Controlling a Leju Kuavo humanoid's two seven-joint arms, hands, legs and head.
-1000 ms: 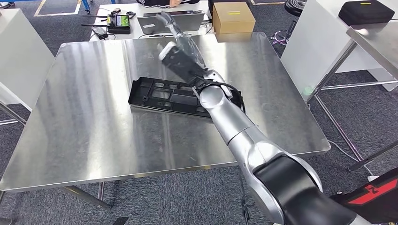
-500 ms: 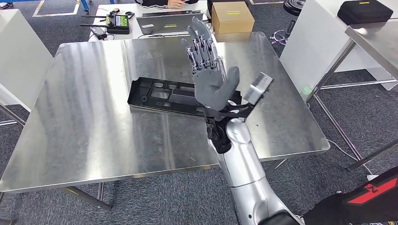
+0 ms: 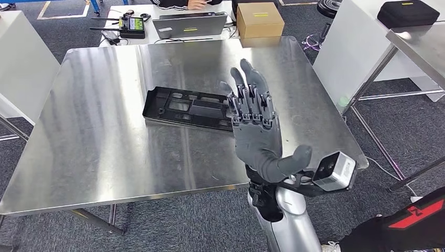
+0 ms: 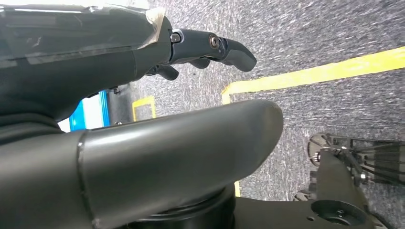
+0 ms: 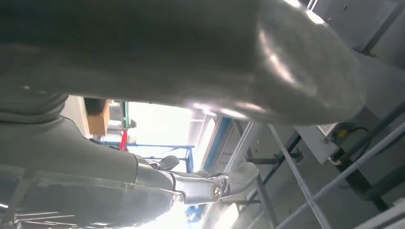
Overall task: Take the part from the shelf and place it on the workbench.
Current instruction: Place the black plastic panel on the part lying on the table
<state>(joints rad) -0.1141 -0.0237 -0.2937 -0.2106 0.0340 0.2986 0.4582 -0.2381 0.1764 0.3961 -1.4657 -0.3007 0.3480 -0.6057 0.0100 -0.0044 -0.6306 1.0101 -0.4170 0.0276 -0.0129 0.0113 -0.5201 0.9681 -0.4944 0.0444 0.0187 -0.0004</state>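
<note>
A flat black plastic part [image 3: 191,108] lies on the steel workbench [image 3: 105,136], near its middle. My right hand [image 3: 257,131] is raised above the bench's near right side, palm toward the camera, fingers straight and spread, thumb out to the side, holding nothing. It hides the part's right end. The right wrist view shows the same hand [image 5: 157,143] from behind, empty. My left hand [image 4: 143,95] hangs over grey carpet with its dark fingers [image 4: 224,47] stretched out and nothing in them.
Beyond the bench stands a white desk [image 3: 152,29] with a cardboard box [image 3: 260,20], a laptop [image 3: 191,23] and a controller [image 3: 132,25]. A person's hands rest at its far edge. A second steel table [image 3: 420,42] stands at the right, white panels at both sides.
My right arm has drawn back from the part toward me, rising and turning palm up; the hand went from over the part to the bench's near edge. The part stayed where it lay.
</note>
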